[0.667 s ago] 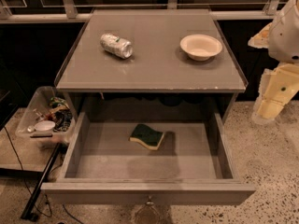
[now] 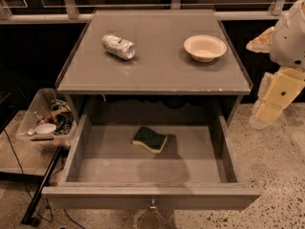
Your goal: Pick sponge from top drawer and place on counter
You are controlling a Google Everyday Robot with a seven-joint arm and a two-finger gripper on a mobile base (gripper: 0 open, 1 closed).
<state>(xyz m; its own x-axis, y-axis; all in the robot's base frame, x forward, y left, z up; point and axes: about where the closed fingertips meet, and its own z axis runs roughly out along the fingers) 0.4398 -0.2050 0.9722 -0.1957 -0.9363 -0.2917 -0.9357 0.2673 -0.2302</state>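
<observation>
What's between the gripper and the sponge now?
In the camera view, only the top drawer's right wall stands between the gripper, outside at the right, and the sponge.

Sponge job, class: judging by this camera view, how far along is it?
Done: the top drawer stands open. In hand: nothing; the gripper hangs right of the counter, away from the sponge. Left: grasp the sponge, lying on the drawer floor, and set it on the counter.

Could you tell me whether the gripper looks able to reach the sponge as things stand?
Probably yes: the top drawer stands open, the sponge lies alone and uncovered in it, and the gripper hangs off to its right, free to come in from above.
</observation>
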